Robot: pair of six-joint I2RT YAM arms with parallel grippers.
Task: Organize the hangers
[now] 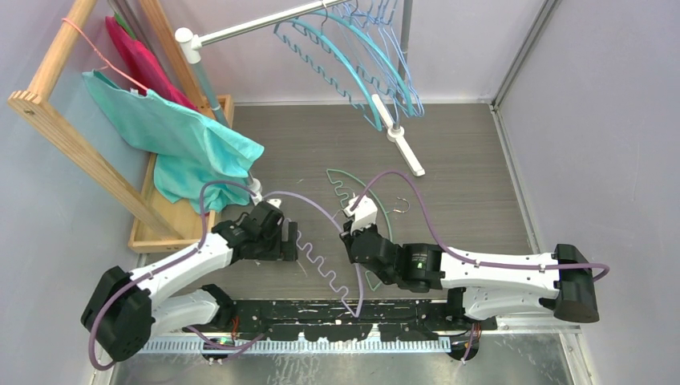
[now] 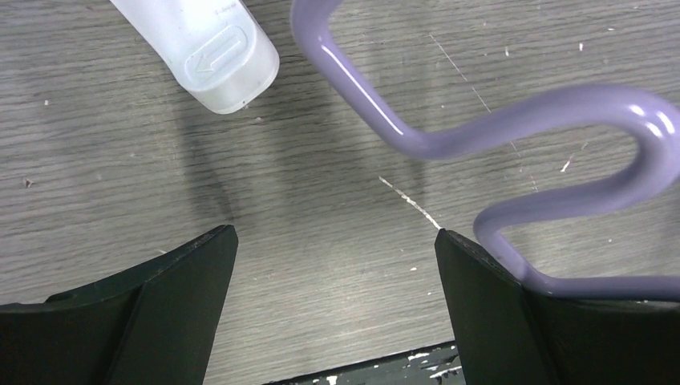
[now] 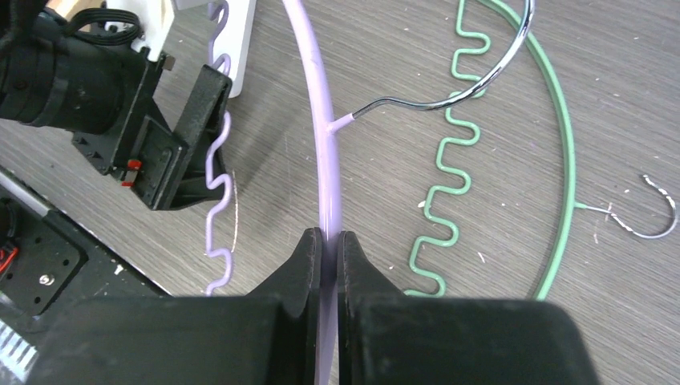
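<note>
Right pincer [image 3: 329, 239] clamps tight on the arch of the lavender hanger [image 3: 319, 152]; left pincer [image 2: 333, 233] gapes wide above the surface [image 2: 120, 160], that hanger's zigzag bar just beside one finger.

Lavender hanger [image 3: 325, 160] beside flat green hanger [image 3: 568, 160]

lavender hanger [image 3: 327, 176] 1 | green hanger [image 3: 569, 152] 1 | pink hanger [image 1: 124, 76] 1
</note>
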